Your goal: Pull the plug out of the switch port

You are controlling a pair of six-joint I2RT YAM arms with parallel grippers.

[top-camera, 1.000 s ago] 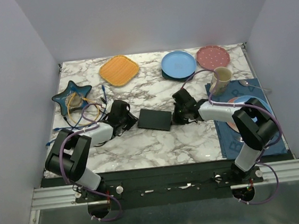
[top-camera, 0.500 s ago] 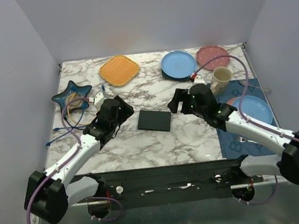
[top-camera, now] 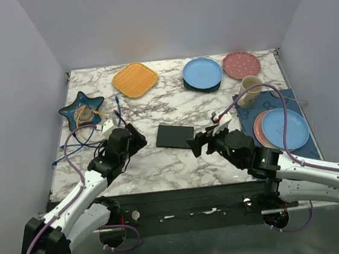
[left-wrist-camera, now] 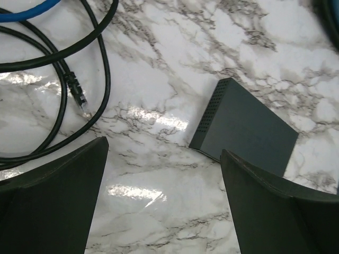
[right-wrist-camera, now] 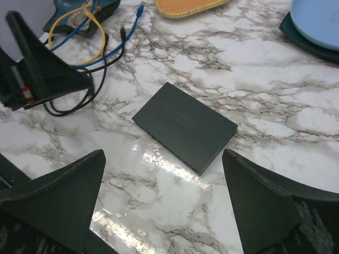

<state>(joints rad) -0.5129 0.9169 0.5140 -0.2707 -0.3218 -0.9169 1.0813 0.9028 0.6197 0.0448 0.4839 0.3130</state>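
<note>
The switch [top-camera: 175,136] is a flat matte-black box lying on the marble mid-table, also seen in the left wrist view [left-wrist-camera: 246,129] and the right wrist view [right-wrist-camera: 185,127]. No cable shows in its visible edges. A black cable's plug [left-wrist-camera: 79,99] lies loose on the marble to the switch's left, well apart from it. My left gripper [top-camera: 131,140] hovers left of the switch, open and empty [left-wrist-camera: 164,147]. My right gripper [top-camera: 198,143] hovers at the switch's near right corner, open and empty [right-wrist-camera: 164,154].
Black, blue and yellow cables [top-camera: 88,132] tangle at the left by a teal star dish [top-camera: 81,107]. At the back stand an orange plate [top-camera: 135,79], a blue plate [top-camera: 202,72] and a pink plate [top-camera: 241,64]. A cup [top-camera: 250,90] and stacked plates [top-camera: 285,128] sit on a blue mat [top-camera: 278,155] at the right.
Both grippers have let go at the switch's sides and opened wide. Both arms have lifted higher above the table. The switch has stayed where it was.
</note>
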